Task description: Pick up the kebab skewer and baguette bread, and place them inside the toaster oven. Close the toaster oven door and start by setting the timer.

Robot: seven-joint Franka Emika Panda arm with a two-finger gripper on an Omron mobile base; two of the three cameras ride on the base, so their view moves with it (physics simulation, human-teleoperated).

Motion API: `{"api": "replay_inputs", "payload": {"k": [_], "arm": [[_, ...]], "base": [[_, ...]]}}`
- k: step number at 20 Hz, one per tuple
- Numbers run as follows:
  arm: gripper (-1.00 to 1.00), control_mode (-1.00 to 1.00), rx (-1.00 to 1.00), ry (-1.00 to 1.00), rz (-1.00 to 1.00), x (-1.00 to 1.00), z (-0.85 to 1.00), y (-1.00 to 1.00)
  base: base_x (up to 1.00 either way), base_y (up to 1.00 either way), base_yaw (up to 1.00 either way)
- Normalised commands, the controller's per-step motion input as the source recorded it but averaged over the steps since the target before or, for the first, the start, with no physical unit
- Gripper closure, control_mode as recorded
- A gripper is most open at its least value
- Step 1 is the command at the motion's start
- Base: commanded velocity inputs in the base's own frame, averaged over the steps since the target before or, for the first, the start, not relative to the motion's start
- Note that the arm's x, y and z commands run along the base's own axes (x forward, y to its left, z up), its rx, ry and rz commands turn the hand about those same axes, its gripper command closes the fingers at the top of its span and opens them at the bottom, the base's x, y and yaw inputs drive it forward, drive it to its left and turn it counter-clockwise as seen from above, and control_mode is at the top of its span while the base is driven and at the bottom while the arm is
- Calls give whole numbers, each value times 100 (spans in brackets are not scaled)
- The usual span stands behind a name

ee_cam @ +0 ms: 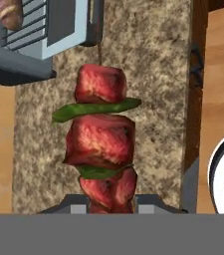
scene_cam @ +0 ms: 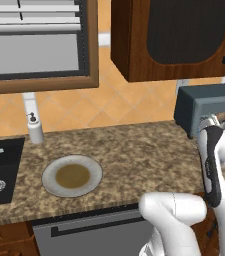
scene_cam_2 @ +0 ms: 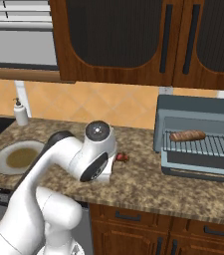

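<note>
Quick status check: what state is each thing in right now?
Toaster oven door: open, folded down.
Baguette: lying on the oven rack.
Kebab skewer: held in the gripper, above the counter.
Gripper: shut on the skewer.
Plate: on the counter, nothing on it.

The table (scene_cam: 134,150) is viewed downward from behind by both base cameras, left and right, with the plate (scene_cam: 72,175) and toaster oven (scene_cam_2: 198,134) shared, while the kebab skewer (ee_cam: 101,144) is viewed closely by the hand camera.
</note>
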Motion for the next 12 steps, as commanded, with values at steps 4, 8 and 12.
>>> {"api": "replay_inputs", "payload": {"k": [4, 8, 12], "arm": [[100, -100, 9, 0, -14, 0, 39, -97], [100, -100, 7, -1, -2, 2, 18, -80], [100, -100, 4, -2, 1, 23, 3, -53]], "base": [[0, 0, 0], [0, 0, 0], [0, 0, 0]]}}
